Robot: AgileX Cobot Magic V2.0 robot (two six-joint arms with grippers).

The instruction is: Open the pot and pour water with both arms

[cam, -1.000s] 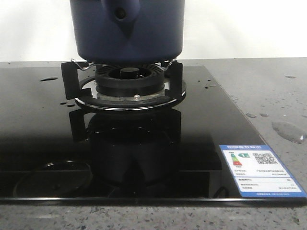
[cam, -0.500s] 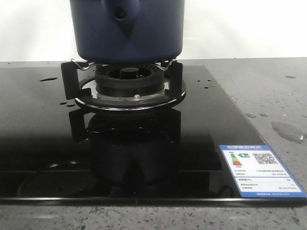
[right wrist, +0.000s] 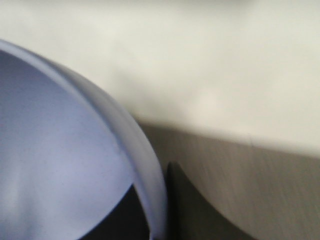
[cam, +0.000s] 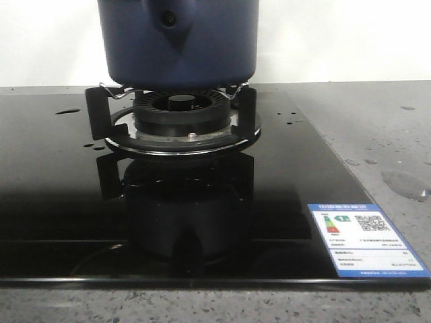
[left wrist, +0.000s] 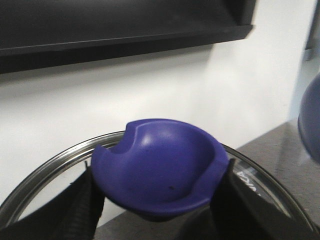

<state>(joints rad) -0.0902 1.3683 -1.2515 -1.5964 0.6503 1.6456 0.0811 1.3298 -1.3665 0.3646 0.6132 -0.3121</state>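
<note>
The dark navy pot (cam: 178, 47) stands on the burner's black supports (cam: 180, 114), its holed knob (cam: 170, 20) facing me; its top is cut off by the frame. No gripper shows in the front view. In the left wrist view my left gripper (left wrist: 157, 200) is shut on the blue cup-shaped knob (left wrist: 160, 170) of a glass lid with a steel rim (left wrist: 50, 165), held in the air. In the right wrist view my right gripper (right wrist: 155, 215) is shut on the rim of a light blue bowl (right wrist: 65, 150), one finger (right wrist: 187, 205) outside the wall. No water is visible inside either vessel.
The burner sits on a glossy black glass hob (cam: 54, 175) with a blue-white label (cam: 367, 239) at its front right. Water drops (cam: 404, 183) lie on the grey counter to the right. A dark shelf (left wrist: 125, 25) hangs on the white wall.
The round ring reflected in the hob's front left has shifted right and faded. The pot and burner have not moved.
</note>
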